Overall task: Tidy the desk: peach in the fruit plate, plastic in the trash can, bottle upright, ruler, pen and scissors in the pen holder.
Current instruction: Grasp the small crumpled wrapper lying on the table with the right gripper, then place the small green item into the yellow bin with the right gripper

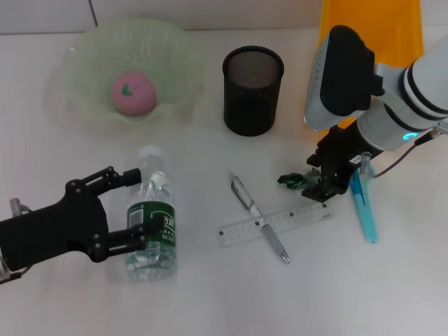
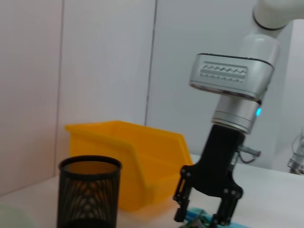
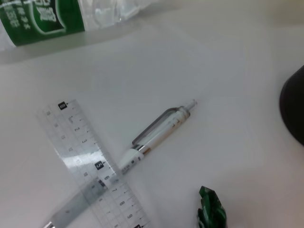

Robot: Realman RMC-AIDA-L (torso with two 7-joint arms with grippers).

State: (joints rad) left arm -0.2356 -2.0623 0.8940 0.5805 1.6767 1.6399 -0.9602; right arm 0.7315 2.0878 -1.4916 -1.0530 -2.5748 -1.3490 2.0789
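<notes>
Nearest us, at the lower left of the head view, we see the left claw (image 1: pixel 138 208) spread wide, its fingers (image 1: pixel 123 178) reaching around the bottle (image 1: pixel 151 217), which lies on its side on the white tabletop (image 1: pixel 210 301) with its cap pointing up the frame; whether the fingers touch it we cannot tell. Just right of centre lies the clear ruler (image 1: pixel 274 225) with the pen (image 1: pixel 257 224) crossed over it. At the right, the right claw (image 1: pixel 329 183) points down at the tabletop with its fingers parted, holding nothing, with one end of a small piece of green plastic (image 1: pixel 291 180) between them. The blue-handled scissors (image 1: pixel 364 204) lie just right of this claw, partly under the arm. Farther back, at upper centre, the black mesh pen holder (image 1: pixel 253 89) stands upright. The peach (image 1: pixel 134 92) sits in the pale green fruit plate (image 1: pixel 84 63) at upper left. The yellow trash can (image 1: pixel 371 21) is at upper right.
</notes>
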